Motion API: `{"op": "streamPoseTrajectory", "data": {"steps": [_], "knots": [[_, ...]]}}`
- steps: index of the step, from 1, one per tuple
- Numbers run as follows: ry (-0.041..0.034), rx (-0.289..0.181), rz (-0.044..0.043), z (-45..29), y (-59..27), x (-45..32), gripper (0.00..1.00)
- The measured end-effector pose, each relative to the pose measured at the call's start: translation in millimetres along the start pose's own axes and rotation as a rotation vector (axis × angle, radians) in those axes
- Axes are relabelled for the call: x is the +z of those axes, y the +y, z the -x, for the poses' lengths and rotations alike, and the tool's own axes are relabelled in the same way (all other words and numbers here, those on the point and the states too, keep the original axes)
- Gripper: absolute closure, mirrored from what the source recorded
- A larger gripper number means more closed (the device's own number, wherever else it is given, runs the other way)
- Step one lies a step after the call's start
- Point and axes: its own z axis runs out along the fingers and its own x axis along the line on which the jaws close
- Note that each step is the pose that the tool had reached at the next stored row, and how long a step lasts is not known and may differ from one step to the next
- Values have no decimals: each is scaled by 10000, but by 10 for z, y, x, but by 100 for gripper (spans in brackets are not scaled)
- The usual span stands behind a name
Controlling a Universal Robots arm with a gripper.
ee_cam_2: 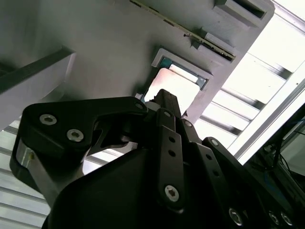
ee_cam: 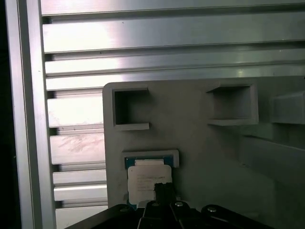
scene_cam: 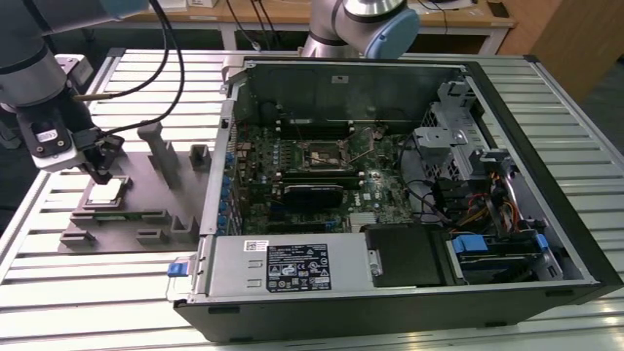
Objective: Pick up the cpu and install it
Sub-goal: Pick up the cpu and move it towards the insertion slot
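Slatted table (scene_cam: 78,292), end effector (scene_cam: 101,175) above cpu (scene_cam: 105,191)

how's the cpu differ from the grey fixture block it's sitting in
The cpu is a small, pale, silvery square; the fixture block is far larger and dull grey. The cpu is flat and plain; the fixture block has pockets and upright posts. Both sit outside the computer case.

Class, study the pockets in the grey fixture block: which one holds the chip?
The blue-edged pocket nearest the claw: in the first wrist view the cpu lies in it, while the two square pockets beyond are empty.
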Motion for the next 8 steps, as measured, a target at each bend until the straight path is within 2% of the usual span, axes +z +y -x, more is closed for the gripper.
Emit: {"op": "streamPoseTrajectory", "data": {"steps": [8], "knots": [[5,0,-1,-12,-25,81,89]]}}
